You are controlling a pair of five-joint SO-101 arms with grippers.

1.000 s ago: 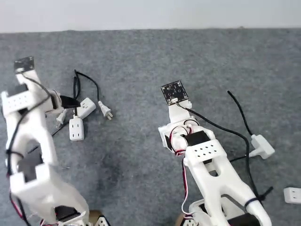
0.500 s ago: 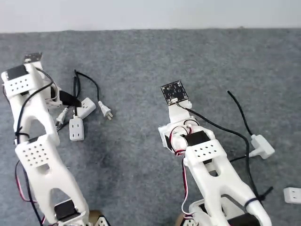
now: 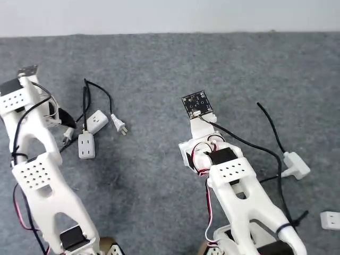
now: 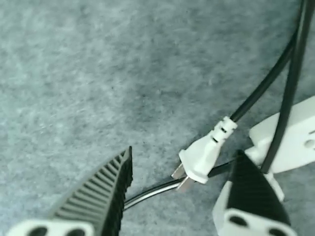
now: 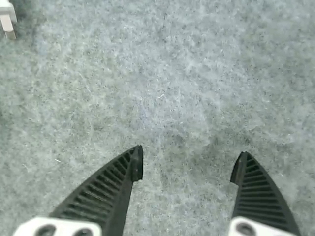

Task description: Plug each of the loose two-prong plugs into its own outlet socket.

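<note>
My left gripper [image 4: 184, 152] is open low over the grey carpet, and a white two-prong plug [image 4: 204, 155] on a black cord lies between its fingers, untouched. In the high view that plug [image 3: 68, 135] lies beside the left gripper [image 3: 64, 123], just left of two white outlet sockets [image 3: 96, 121] [image 3: 86, 145]. A second loose plug [image 3: 121, 127] lies right of them. My right gripper [image 5: 190, 151] is open over bare carpet with nothing between its fingers; one plug's tip [image 5: 6, 19] shows at the frame corner.
Black cords [image 3: 98, 90] loop around the left sockets. At the right lie another white socket [image 3: 296, 164] with a black cord and a white block [image 3: 330, 219] near the edge. The right arm [image 3: 234, 175] stands mid-table.
The left arm has shifted slightly to the left, lowering and turning its gripper a little by the leftmost plug. The right arm has not moved.
</note>
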